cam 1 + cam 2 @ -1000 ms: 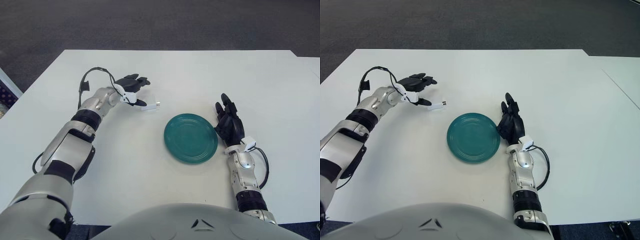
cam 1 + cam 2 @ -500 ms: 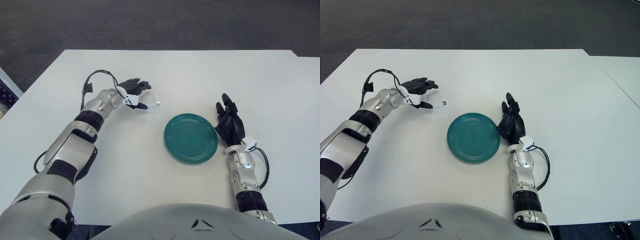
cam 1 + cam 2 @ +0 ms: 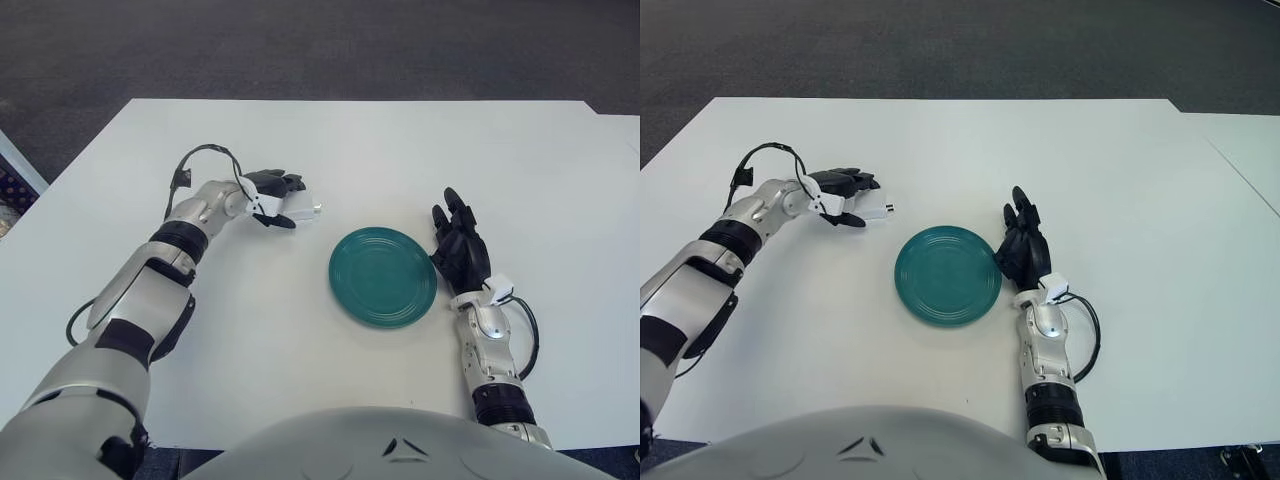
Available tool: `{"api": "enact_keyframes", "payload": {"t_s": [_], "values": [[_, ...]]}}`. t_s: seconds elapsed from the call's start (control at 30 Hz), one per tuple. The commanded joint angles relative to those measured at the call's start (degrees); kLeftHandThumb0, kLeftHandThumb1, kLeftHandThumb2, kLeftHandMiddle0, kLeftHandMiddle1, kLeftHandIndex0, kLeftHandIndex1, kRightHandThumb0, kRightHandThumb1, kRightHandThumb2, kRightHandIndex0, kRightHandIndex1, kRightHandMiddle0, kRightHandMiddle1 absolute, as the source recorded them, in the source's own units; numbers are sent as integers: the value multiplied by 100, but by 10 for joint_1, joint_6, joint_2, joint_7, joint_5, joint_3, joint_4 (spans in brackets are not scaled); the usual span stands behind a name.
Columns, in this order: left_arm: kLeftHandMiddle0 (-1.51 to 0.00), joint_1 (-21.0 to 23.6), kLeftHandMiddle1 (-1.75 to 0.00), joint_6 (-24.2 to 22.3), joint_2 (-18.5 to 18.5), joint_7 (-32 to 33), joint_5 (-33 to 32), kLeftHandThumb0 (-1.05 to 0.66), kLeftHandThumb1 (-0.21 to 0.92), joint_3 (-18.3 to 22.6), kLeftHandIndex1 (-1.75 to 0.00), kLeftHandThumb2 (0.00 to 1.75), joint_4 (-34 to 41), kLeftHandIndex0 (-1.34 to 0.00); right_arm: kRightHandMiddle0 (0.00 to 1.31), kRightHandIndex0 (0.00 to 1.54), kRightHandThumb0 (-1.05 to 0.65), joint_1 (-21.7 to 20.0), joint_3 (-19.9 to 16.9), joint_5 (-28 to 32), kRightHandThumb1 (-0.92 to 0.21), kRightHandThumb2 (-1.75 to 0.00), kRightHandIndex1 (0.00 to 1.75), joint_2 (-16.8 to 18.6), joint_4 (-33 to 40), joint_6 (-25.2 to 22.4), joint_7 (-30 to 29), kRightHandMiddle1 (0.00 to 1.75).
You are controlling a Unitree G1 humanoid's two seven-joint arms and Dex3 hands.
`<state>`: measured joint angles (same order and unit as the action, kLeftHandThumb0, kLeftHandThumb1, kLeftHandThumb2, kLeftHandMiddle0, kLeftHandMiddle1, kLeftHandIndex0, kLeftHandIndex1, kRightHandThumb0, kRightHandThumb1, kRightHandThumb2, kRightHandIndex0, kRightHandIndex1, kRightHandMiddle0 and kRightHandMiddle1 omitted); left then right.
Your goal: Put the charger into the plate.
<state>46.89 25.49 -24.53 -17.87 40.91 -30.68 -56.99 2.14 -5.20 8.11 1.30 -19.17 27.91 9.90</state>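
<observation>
Left of the bare green plate (image 3: 382,276), left hand (image 3: 268,194) fingers open around white charger (image 3: 302,209).

Charger (image 3: 303,209) left of plate (image 3: 383,277)

white charger (image 3: 303,208), teal plate (image 3: 382,276) with ringed ridges, white table (image 3: 520,170), black-fingered left hand (image 3: 274,192).

The small white block-shaped charger (image 3: 302,208) sits left of centre on the white surface (image 3: 400,160), its metal prongs pointing right toward the plate. Dark fingers (image 3: 278,183) stand open around its left part; it seems to rest on the surface, though that is hard to tell. The round teal ribbed plate (image 3: 383,277) lies flat and empty, nearer and to the right, apart from the charger.
</observation>
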Motion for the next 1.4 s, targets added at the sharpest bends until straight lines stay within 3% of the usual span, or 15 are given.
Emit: {"api": "enact_keyframes", "payload": {"t_s": [0.0, 0.43, 0.7, 0.73, 0.77, 0.8, 0.87, 0.97, 1.0, 1.1, 1.37], "values": [[0, 13, 0, 2, 0, -13, 3, -105, 92, -9, -79, 49, -11, 0, 0, 13, -90, 27, 3, 8, -92, -107, 1, 11, -21, -20, -1, 28], [-2, 20, -1, 6, 15, -16, 17, -105, 92, -43, -80, 59, -57, 0, 0, 13, -91, 31, 4, 4, -92, -108, 0, 5, -19, -19, 3, 25], [-20, 19, -5, -3, 26, 18, 20, -105, 92, -56, -79, 64, -91, -8, 0, 12, -91, 33, 5, 3, -92, -108, 0, 7, -14, -25, 0, 24], [-26, 18, -13, -8, 27, 30, 20, -105, 92, -56, -78, 65, -92, -11, 0, 12, -91, 34, 5, 3, -92, -108, 0, 7, -13, -24, -1, 24], [-20, 17, -48, -10, 28, 38, 20, -105, 92, -56, -85, 65, -93, -16, 0, 13, -91, 34, 5, 2, -92, -108, 0, 7, -13, -24, -1, 24], [-17, 13, -63, -15, 29, 59, 19, -105, 92, -53, -88, 65, -94, -18, 0, 13, -91, 34, 5, 2, -92, -108, 0, 7, -14, -23, -2, 24], [-9, 5, -109, -24, 33, 105, 17, -103, 92, -48, -121, 64, -95, -23, 0, 13, -91, 34, 4, 2, -92, -108, 0, 7, -14, -22, -2, 24], [-10, -10, -143, -36, 39, 175, 16, -95, 92, -41, -155, 58, -96, -26, 0, 13, -91, 34, 4, 3, -92, -108, 0, 8, -15, -21, -2, 24], [-18, -14, -154, -40, 42, 197, 16, -92, 92, -39, -162, 56, -96, -28, 0, 13, -91, 34, 3, 3, -92, -108, 0, 7, -16, -20, -2, 24], [-34, -22, -168, -54, 51, 257, 16, -87, 92, -36, -171, 54, -100, -34, 0, 13, -91, 32, 2, 4, -92, -107, 0, 6, -20, -18, -1, 24], [-70, -35, -174, -60, 74, 374, 9, -64, 92, -27, -174, 51, -117, -58, 0, 13, -91, 29, -1, 8, -92, -107, 0, 4, -22, -23, 0, 26]]}}
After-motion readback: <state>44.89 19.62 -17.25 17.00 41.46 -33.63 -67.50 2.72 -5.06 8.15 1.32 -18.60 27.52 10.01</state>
